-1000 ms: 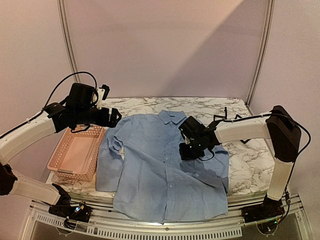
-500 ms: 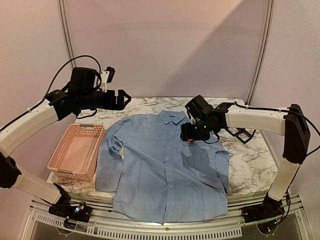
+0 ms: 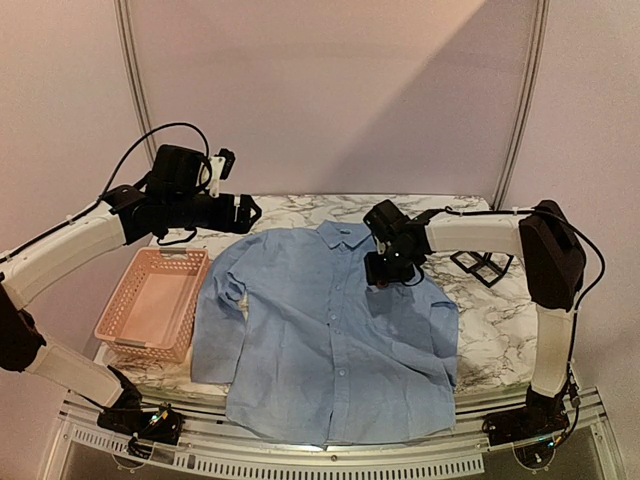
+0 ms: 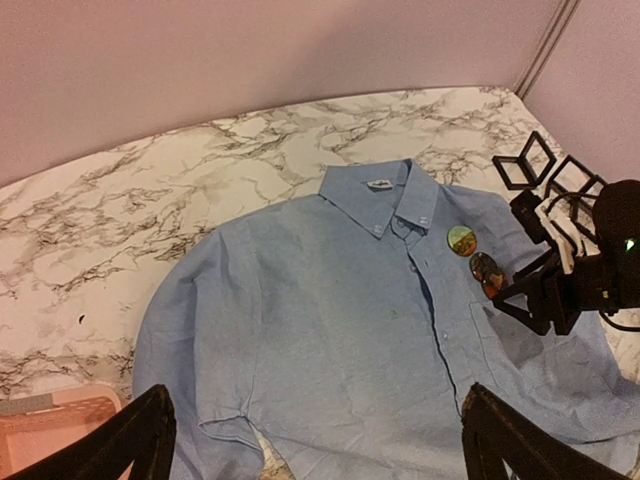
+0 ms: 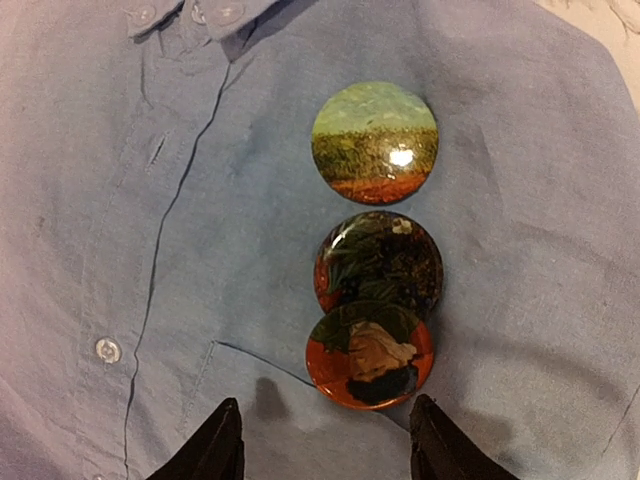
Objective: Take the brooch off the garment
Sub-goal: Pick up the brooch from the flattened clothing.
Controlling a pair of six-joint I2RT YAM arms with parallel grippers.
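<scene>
A table (image 3: pixel 505 335) with a white top veined in grey like marble fills the lower middle of the top view, and the left wrist view shows the same veined surface running to the wall. Behind it stands a plain, pale lilac back wall (image 3: pixel 330 90), crossed by a diagonal edge between a lighter and a darker tone. Two thin, light metal poles (image 3: pixel 135 95) rise at its corners, with similar plain side walls (image 3: pixel 45 120) beyond. A perforated light metal rail (image 3: pixel 330 465) runs along the table's near edge.
</scene>
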